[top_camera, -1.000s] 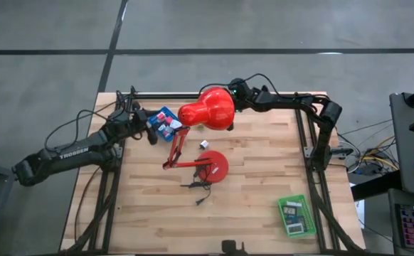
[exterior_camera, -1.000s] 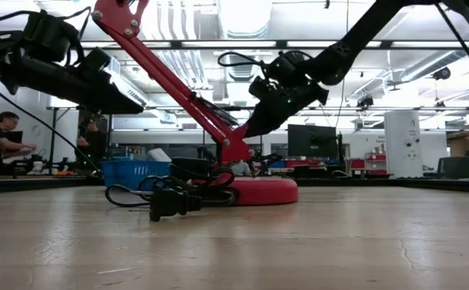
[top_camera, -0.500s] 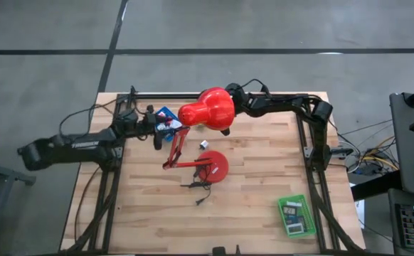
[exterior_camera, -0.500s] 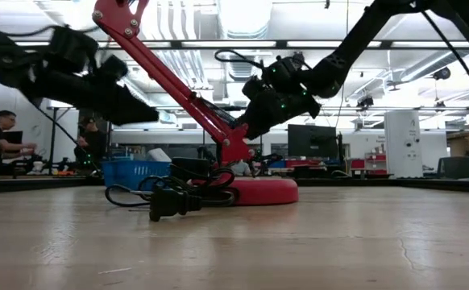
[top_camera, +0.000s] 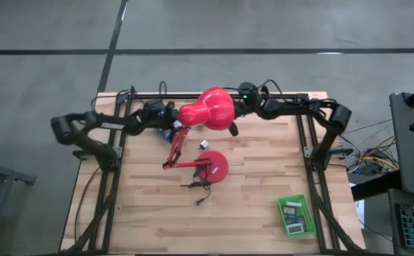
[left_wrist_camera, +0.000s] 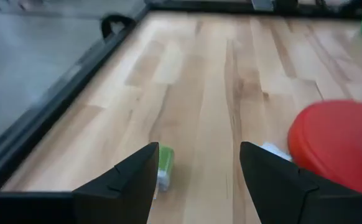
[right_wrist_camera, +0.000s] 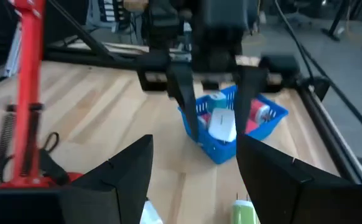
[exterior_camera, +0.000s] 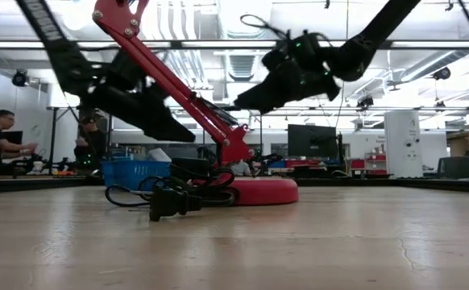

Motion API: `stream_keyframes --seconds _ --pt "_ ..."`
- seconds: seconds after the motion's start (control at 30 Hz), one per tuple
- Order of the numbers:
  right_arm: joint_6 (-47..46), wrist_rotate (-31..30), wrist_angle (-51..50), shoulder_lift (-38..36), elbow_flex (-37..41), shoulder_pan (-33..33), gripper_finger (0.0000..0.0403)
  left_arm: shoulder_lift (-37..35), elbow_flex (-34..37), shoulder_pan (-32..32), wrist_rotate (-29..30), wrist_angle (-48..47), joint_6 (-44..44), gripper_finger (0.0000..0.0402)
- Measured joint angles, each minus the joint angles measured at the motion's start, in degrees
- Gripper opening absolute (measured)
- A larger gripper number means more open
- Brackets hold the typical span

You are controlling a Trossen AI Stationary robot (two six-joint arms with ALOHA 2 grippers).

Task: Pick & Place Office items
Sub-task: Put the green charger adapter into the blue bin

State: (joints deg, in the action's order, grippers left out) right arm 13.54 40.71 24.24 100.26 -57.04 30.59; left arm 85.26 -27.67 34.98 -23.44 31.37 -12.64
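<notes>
— Laid out how?
— Found the counter carrying a red lamp in the middle, a blue tray at the far edge and a green tray at the near right corner. Noted small pieces in both trays.
— And the arms?
— Saw both up over the far edge. Found the left tool spread wide and gripping nothing, above the blue tray. Found the right tool likewise released and empty, beside the lamp's head, facing the left one.
— Any loose pieces?
— Spotted a green piece and a white piece on the bare wood near the lamp's base, apart from each other and outside either tray.
— Which step, then?
— Judged it a reach, with no pick made yet.
— Next?
— Probably called for lowering one tool over a loose piece, straddling it squarely and closing, while steering clear of the lamp's arm and cord.
</notes>
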Motion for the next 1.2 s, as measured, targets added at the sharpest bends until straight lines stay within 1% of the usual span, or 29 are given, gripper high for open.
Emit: stream_keyframes --seconds 0.27,0.37,0.43,0.53,0.63,0.7,0.93,1.2 --pt "0.0 -0.5 0.1 -9.3 7.0 -0.8 0.0224 8.0 -12.3 0.1 -0.8 -15.3 -7.4 0.0229" --pt "0.0 -2.0 0.2 -11.9 8.8 -1.2 0.0224 10.3 -16.2 0.1 -0.6 -19.4 -8.7 0.023" --pt "0.0 -2.3 0.1 -13.0 9.8 -1.6 0.0224 11.6 -18.4 0.1 0.9 -21.2 -8.9 0.023" --pt "0.1 -2.3 0.2 -14.1 11.0 -2.1 0.0224 13.5 -21.1 0.2 2.3 -25.1 -10.3 0.023" --pt "0.2 -2.3 0.1 -14.4 11.9 -2.5 0.0224 14.8 -23.5 0.2 2.5 -29.3 -11.7 0.023" --pt "0.5 -2.3 0.0 -14.4 12.2 -2.6 0.0224 15.5 -24.6 0.2 3.8 -31.7 -12.5 0.023" --pt "2.4 -2.3 0.0 -14.5 12.3 -2.6 0.0224 16.6 -27.1 0.2 6.9 -35.9 -15.7 0.023" --pt "4.5 -2.5 0.0 -14.5 12.3 -2.4 0.0224 20.1 -31.8 0.2 6.9 -42.6 -17.2 0.023"
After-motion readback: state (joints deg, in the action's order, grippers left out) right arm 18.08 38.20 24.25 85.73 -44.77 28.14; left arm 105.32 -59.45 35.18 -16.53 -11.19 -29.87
